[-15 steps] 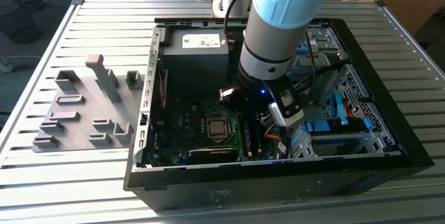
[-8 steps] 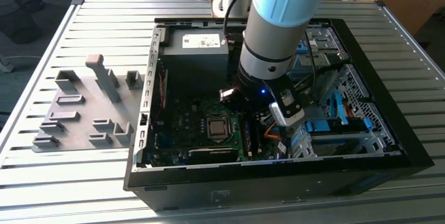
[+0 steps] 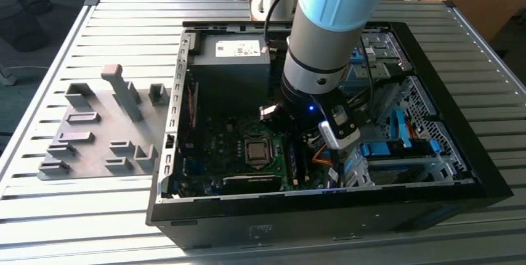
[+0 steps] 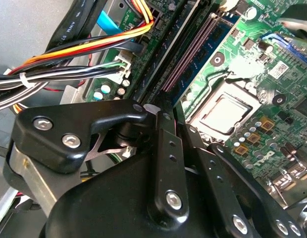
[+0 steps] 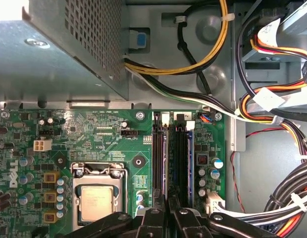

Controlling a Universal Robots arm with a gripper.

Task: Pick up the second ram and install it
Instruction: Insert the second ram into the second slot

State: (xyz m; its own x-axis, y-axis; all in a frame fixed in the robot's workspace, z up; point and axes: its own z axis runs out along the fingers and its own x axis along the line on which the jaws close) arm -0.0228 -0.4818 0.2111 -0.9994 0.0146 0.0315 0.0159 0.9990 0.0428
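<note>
- The slatted metal table (image 3: 98, 216) carries an open black computer case (image 3: 460, 172) lying on its side, toward the exterior view's right.
- On the table at the exterior view's left, beside the case, lies a pale grey holder tray (image 3: 90, 135) with upright blocks.
- The arm (image 3: 329, 37) reaches down into the case over the green motherboard (image 3: 214, 135), near the silver processor (image 5: 96, 201).
- A grey power-supply box (image 3: 234, 49) sits at the far end of the case, with bundled cables (image 5: 272, 124) running beside the board.
- The gripper (image 5: 166, 218) sits low over the memory slots (image 5: 159, 153); its black fingers (image 4: 166, 148) are drawn close together around a thin dark edge.
- The second ram (image 5: 180, 158) stands on edge in the slot row just beside an open slot, dark and narrow, its near end between the fingers; whether it is fully seated I cannot tell.
</note>
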